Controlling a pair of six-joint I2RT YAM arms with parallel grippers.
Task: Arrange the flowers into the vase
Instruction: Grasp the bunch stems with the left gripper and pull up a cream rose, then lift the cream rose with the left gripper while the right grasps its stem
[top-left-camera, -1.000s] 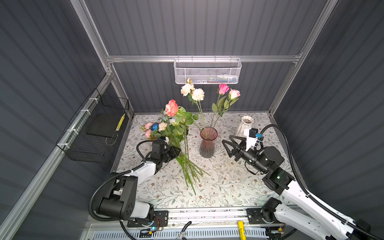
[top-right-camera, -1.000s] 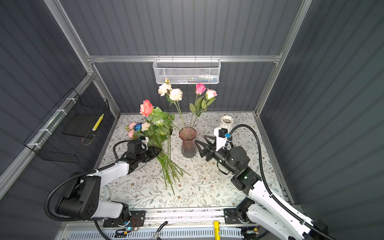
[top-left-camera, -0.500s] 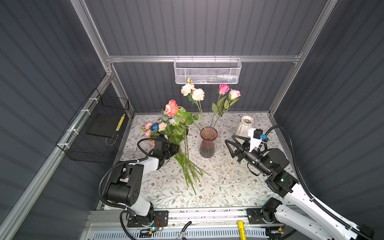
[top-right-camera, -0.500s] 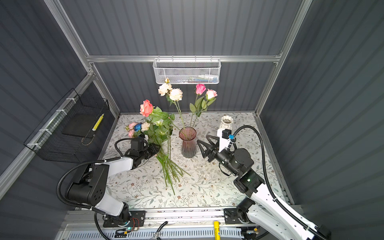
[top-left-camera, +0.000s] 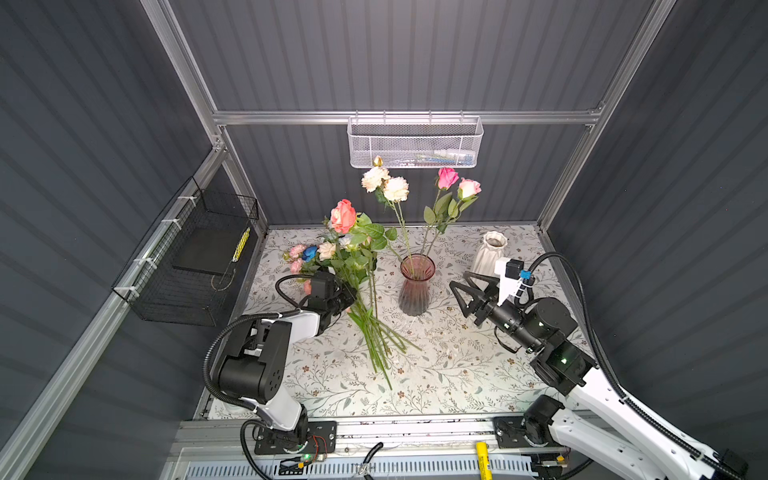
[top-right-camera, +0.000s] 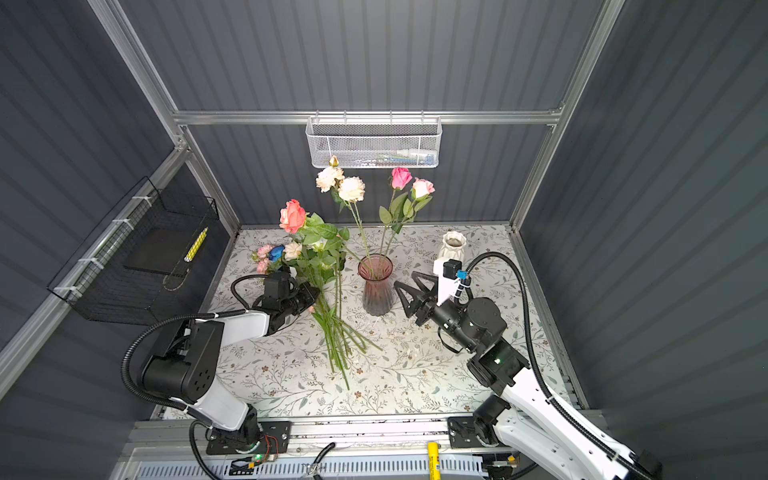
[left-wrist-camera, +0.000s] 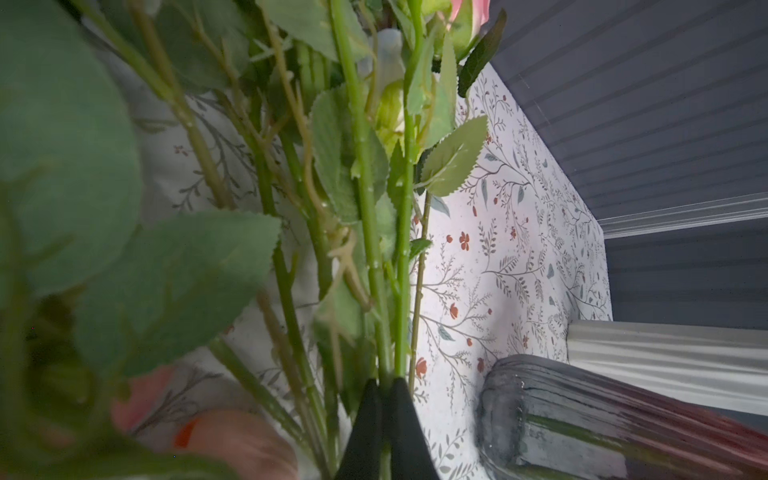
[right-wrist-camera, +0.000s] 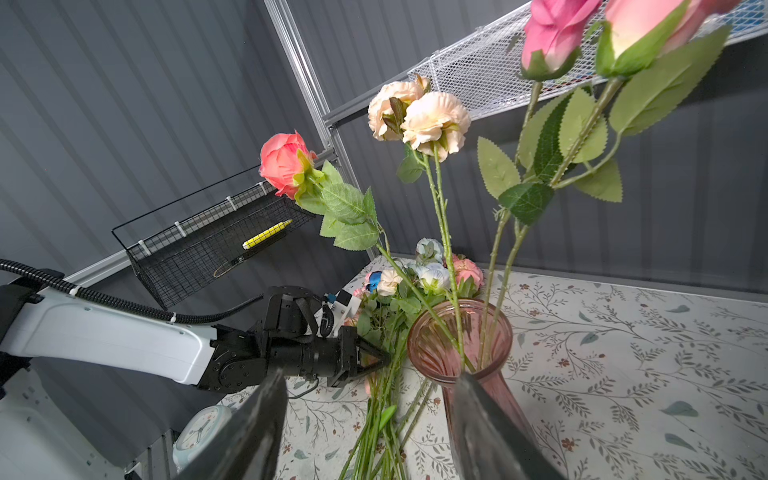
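Picking step: left gripper (left-wrist-camera: 387, 386) pinches one rose stem (left-wrist-camera: 403, 270), right gripper (top-left-camera: 458, 278) stands open beside pink vase (top-left-camera: 415, 291); next, lift.

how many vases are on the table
2. The pink glass vase stands in the middle, holding cream and pink flowers. The white ribbed vase stands to its right and farther back, with no stems showing. None looks hidden.

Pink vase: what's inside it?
Inside the pink vase stand the green stems of the cream flowers and pink roses. Their bottom ends show through the tinted ribbed glass.
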